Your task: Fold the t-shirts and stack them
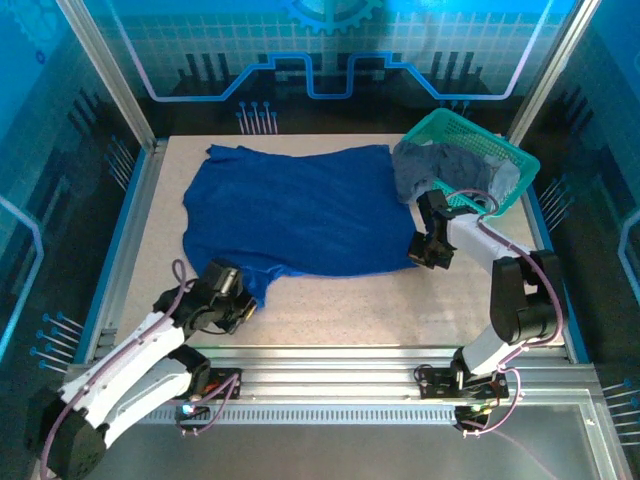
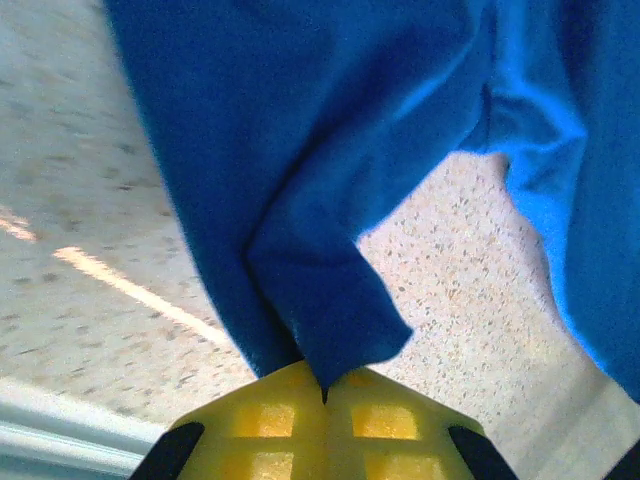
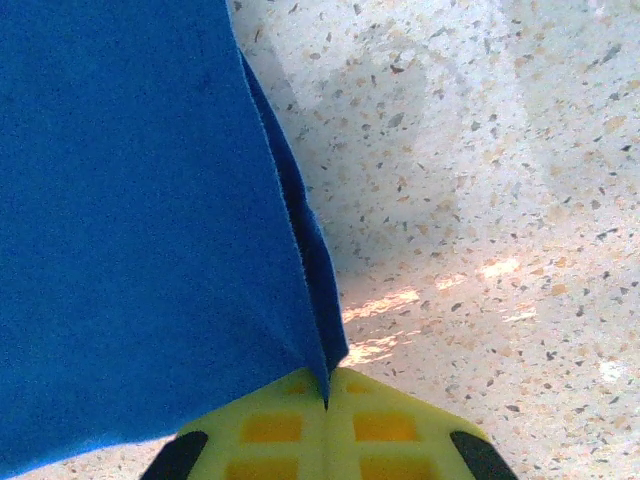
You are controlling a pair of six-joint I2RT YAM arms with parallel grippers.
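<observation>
In the teal basket (image 1: 503, 152) lie grey-blue t-shirts (image 1: 424, 166), while left gripper (image 2: 325, 388) and right gripper (image 3: 326, 388) each pinch the blue t-shirt (image 1: 300, 210).

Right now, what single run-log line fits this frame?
left gripper: shut on blue shirt | right gripper: shut on blue shirt | grey shirts: in basket

light: cool blue cast, even | glare: bright streaks on table (image 3: 480, 150) | blur: left wrist view soft
</observation>
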